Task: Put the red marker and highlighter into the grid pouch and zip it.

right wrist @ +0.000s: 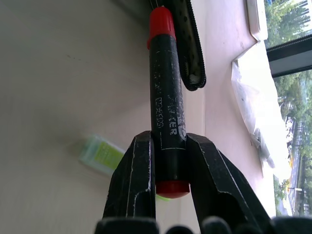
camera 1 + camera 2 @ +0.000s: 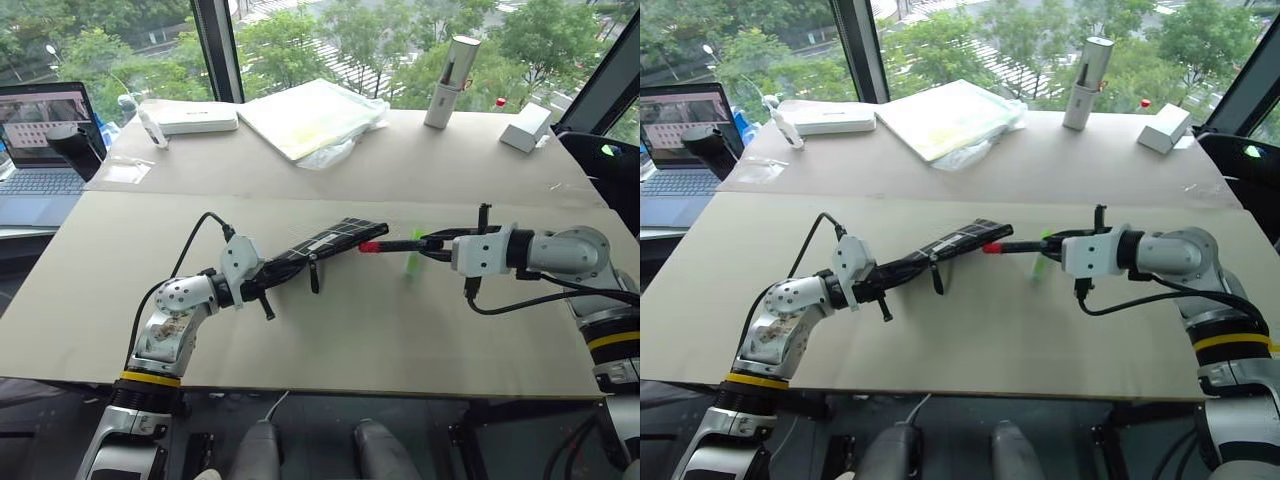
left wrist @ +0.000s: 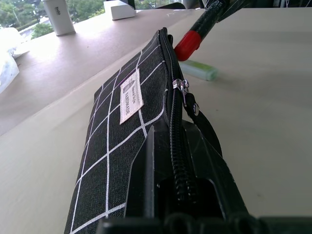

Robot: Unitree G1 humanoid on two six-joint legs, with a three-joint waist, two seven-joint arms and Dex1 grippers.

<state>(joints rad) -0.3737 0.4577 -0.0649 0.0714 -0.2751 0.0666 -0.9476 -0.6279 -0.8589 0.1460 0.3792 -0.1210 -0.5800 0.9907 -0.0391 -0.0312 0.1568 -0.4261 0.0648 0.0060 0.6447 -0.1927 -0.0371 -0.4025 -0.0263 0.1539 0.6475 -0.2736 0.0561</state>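
2 fingers [image 1: 146,170] pinching red marker [image 1: 165,97], highlighter [image 1: 100,153] beneath

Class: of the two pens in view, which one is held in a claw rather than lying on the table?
The red marker, black barrel with red cap, gripped by the right claw. The pale green highlighter lies loose on the table.

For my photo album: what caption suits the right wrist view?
Black fingers hold a black red-capped marker at the black grid pouch's mouth; green highlighter lies below.
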